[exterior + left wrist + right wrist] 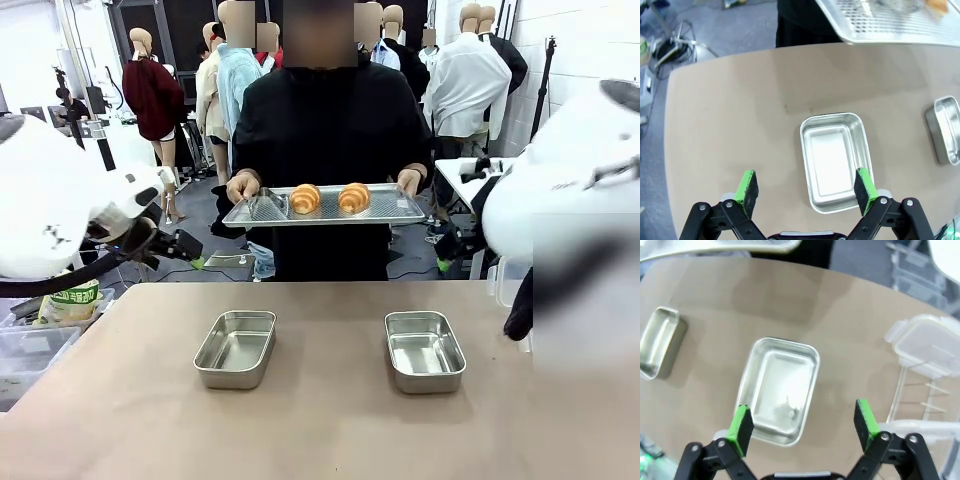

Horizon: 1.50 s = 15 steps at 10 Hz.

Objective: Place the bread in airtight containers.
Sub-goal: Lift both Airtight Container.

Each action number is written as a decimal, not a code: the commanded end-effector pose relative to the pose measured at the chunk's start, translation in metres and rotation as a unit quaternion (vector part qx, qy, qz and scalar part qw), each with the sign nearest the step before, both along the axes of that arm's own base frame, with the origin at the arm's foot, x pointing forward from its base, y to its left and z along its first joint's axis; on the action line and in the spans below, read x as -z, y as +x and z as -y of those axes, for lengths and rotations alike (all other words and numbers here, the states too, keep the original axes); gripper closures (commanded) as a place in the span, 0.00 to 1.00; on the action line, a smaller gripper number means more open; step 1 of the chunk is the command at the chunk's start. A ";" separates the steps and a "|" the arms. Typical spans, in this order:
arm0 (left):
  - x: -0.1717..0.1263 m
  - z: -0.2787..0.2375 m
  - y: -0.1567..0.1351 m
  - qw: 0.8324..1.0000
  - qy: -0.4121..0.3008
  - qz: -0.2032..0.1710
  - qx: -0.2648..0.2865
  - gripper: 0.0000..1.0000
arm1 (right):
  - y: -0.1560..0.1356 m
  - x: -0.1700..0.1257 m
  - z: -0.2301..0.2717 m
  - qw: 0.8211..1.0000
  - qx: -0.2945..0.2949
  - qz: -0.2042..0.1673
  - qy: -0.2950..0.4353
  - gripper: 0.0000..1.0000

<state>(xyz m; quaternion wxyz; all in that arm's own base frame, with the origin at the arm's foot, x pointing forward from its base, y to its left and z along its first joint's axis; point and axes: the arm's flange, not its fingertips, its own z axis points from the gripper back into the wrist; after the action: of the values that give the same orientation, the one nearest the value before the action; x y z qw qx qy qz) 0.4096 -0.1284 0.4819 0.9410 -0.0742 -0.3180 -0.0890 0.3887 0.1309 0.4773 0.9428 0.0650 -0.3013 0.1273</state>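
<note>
Well, the bread (306, 198) – two glossy golden rolls – sits side by side on a steel tray (385, 205) that a person (330, 120) holds up at the far edge of the table (330, 430), well apart from both grippers. On the table lie the two airtight containers, open-topped: the left container (236, 348) and the right container (425, 350). The left gripper (806, 184) hovers above the left container, jaws spread wide, one green pad over the box's rim and the other over bare table. The right gripper (803, 420) hangs above the right container – jaws likewise wide apart, one pad over a corner of it. A clear plastic lid (927, 345) shows near that box.
</note>
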 end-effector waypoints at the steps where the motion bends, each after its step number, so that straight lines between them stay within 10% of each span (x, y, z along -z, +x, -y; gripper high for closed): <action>1: 0.017 0.009 0.032 0.998 -0.018 -0.046 -0.041 0.00 | 0.013 0.020 -0.019 0.995 0.047 -0.081 -0.042 0.00; 3: 0.051 0.003 0.053 0.993 -0.012 -0.096 -0.060 0.00 | 0.017 0.055 -0.030 0.984 0.038 -0.172 -0.028 0.00; 9: 0.117 -0.014 0.093 0.979 0.000 -0.181 -0.090 0.00 | 0.063 0.118 -0.026 0.957 0.015 -0.288 -0.020 0.00; 15: 0.130 0.008 0.108 0.971 0.048 -0.222 -0.074 0.00 | 0.083 0.140 -0.025 0.951 0.053 -0.298 -0.066 0.00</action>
<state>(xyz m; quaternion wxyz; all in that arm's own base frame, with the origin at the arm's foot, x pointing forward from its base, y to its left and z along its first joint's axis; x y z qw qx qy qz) 0.5109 -0.1275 0.3520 0.9924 -0.0438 -0.1120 -0.0263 0.4659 0.1499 0.3374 0.9951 0.0511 0.0050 0.0840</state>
